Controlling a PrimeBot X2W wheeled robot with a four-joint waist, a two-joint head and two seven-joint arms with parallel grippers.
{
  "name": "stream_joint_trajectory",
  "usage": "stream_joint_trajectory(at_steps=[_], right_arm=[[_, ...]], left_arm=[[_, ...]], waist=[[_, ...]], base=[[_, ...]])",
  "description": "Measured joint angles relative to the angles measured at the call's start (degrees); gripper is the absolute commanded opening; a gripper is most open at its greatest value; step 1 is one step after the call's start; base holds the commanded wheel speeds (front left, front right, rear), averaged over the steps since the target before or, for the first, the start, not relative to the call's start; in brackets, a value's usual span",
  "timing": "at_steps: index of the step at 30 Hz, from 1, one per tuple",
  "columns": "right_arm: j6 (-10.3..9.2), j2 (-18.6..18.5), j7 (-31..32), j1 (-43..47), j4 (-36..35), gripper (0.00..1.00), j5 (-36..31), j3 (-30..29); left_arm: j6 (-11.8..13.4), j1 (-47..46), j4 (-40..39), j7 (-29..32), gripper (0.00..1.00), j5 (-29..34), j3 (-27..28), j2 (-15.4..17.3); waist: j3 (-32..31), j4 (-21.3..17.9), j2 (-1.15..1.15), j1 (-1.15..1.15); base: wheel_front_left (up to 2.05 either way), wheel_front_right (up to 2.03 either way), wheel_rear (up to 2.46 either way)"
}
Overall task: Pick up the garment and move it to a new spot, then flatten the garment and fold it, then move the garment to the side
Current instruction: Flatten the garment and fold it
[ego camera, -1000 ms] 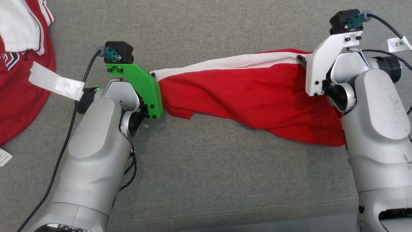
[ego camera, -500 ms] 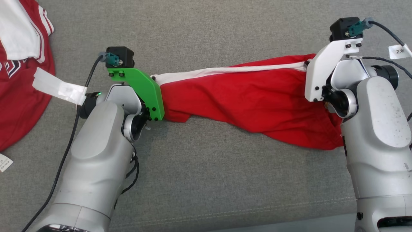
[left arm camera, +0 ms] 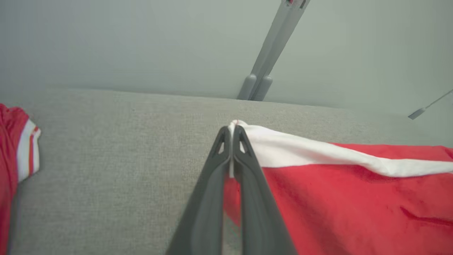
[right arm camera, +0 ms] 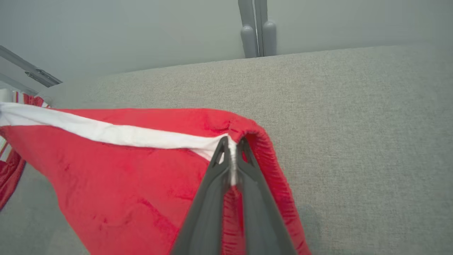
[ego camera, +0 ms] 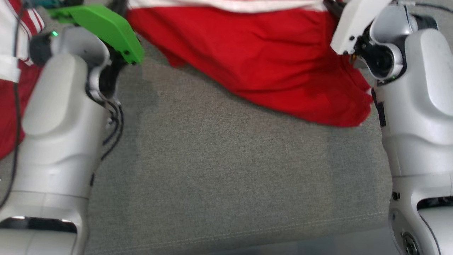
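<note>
The garment [ego camera: 269, 60] is red with a white band along its top edge, and it hangs stretched between my two arms above the grey cushion [ego camera: 226, 170]. My left gripper [left arm camera: 231, 132] is shut on the white band at the garment's [left arm camera: 354, 198] left end. At the other end, my right gripper [right arm camera: 231, 145] is shut on the band where red cloth [right arm camera: 124, 170] bunches around the fingers. In the head view the gripper tips lie just inside the top edge, with the green left wrist bracket [ego camera: 102, 24] and the white right one [ego camera: 348, 24] showing.
Another red and white garment [ego camera: 14, 78] lies at the far left on the cushion, also seen as red cloth [left arm camera: 14, 152] in the left wrist view. A grey wall with a vertical post [right arm camera: 256, 28] stands behind the cushion. The cushion's front seam [ego camera: 247, 230] runs near me.
Both arms have lifted and carried the garment away from me, toward the top of the head view, and the head camera has shifted. The right gripper closed on the band about a second ago.
</note>
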Motion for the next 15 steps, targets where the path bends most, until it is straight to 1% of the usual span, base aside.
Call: stream_joint_trajectory(at_steps=[2,3,4,7,11,15], right_arm=[[0.00,0.1,-1.0,-3.6,0.8,0.00,0.7,2.3],[0.00,0.2,-1.8,-5.5,1.2,0.00,1.6,3.0],[0.00,0.2,-3.1,-9.5,2.1,0.00,1.5,4.7],[0.00,0.1,-5.5,-15.0,3.9,0.00,1.2,5.5],[0.00,0.1,-10.4,-22.6,6.4,0.00,-1.2,5.8],[0.04,0.2,-17.5,-29.1,8.5,0.00,-3.7,5.3]], left_arm=[[-0.2,-3.0,-1.3,-1.3,0.00,1.6,0.0,2.4],[-0.5,-4.8,-2.0,-1.5,0.00,1.3,0.6,2.9],[-1.2,-8.3,-3.4,-2.5,0.00,1.6,0.9,4.4],[-2.2,-14.4,-5.6,-4.2,0.00,1.8,1.9,6.3],[-3.3,-23.0,-8.8,-7.3,0.00,1.3,3.5,7.4],[-4.1,-30.1,-11.0,-10.9,0.00,0.9,4.4,8.1]], waist=[[1.1,-0.5,0.00,0.00],[1.7,-0.8,0.00,0.00],[3.1,-1.3,0.00,0.00],[5.5,-2.1,0.00,0.00],[8.9,-3.0,0.00,0.00],[12.1,-3.7,0.00,0.00]], base=[[0.00,0.00,0.00],[0.00,0.00,0.00],[0.00,0.00,0.00],[0.00,0.00,0.00],[0.00,0.00,0.00],[0.00,0.00,0.00]])
